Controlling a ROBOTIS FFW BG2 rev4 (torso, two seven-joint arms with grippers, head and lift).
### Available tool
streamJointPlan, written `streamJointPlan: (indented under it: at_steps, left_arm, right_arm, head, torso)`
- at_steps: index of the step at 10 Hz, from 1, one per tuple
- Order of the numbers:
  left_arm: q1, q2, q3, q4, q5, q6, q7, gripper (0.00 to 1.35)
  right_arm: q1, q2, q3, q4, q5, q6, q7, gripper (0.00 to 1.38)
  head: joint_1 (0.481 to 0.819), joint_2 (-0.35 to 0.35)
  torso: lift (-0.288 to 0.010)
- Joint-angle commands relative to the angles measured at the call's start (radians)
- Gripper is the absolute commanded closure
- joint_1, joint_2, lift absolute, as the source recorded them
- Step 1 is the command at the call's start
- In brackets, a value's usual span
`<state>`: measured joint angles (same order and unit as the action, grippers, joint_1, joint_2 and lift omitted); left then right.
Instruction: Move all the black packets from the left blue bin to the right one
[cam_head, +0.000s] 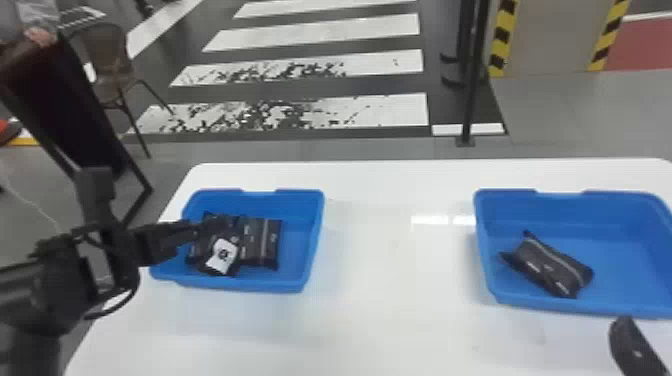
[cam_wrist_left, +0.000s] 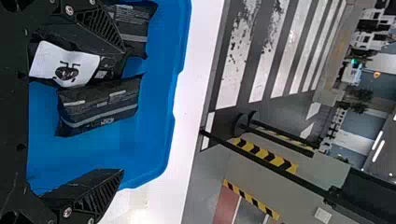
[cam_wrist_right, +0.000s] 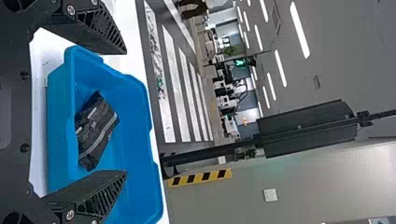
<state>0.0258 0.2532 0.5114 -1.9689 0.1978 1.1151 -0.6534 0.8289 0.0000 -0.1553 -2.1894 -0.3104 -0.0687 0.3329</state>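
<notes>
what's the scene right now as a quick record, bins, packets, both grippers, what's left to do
left bin: blue bin, at least three black packets crowded together
marked packet: one of them shows a white label
right bin: blue bin, one black packet lying at an angle
left gripper: open, at the left bin
right gripper: open, by the right bin's near side
surface: white table
left to do: the left bin's packets still need moving

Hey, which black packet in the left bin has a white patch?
The front packet, beside the rightmost one, in the left blue bin. Its white patch has a dark drawing; the others there show no such patch.
</notes>
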Motion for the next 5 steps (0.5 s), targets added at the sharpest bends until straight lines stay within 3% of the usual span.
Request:
streamJointPlan:
  at_steps: [1,5]
  left_arm:
    - [-0.085,0.018,-0.055,0.115,-0.022,0.019,0.000,0.13]
    - [-0.227,0.029,-0.154,0.313,-0.074,0.073,0.006,0.13]
  right_arm:
    - [-0.009,0.001,0.008,0.011,-0.007,0.010,0.002,0.11]
    - [-0.031,0.001,0.024,0.038,-0.021,0.012,0.008,0.12]
  head:
    - [0.695,0.213]
    - [0.695,0.198]
  torso:
    - [-0.138]
    - [-0.138]
